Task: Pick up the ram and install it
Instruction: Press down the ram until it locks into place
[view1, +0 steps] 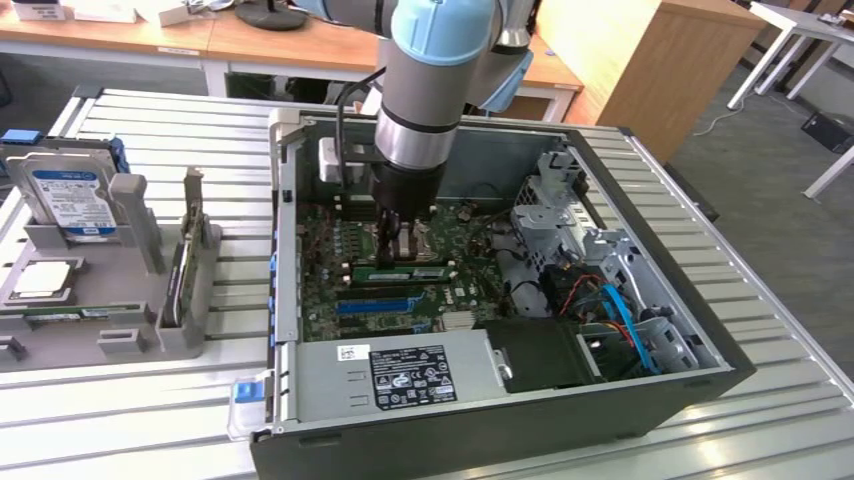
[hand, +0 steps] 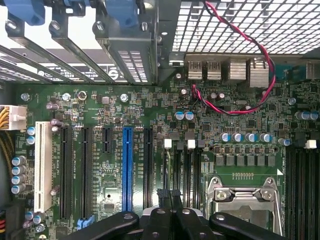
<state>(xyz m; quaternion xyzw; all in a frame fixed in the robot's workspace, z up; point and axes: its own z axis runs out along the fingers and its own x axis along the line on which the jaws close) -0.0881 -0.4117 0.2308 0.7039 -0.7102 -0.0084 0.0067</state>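
Observation:
The ram (view1: 414, 272) is a thin green stick with black chips. It stands on edge in a slot on the motherboard (view1: 327, 300), inside the open computer case (view1: 694, 330). My gripper (view1: 391, 258) reaches straight down into the case, its dark fingers together right over the ram's upper edge near the stick's middle. In the wrist view the gripper (hand: 170, 194) is shut, its fingertips (hand: 162, 193) meeting above the row of black memory slots (hand: 187, 167). I cannot tell whether the tips press on the ram or hover just above it.
A hard drive (view1: 67, 200) stands in a grey fixture (view1: 80, 335) at the exterior view's left. The power supply (view1: 400, 370), drive cage (view1: 561, 215) and blue cables (view1: 621, 320) crowd the case. A blue slot strip (hand: 127, 167), CPU socket (hand: 245, 200) and red-black wire (hand: 240, 111) lie close by.

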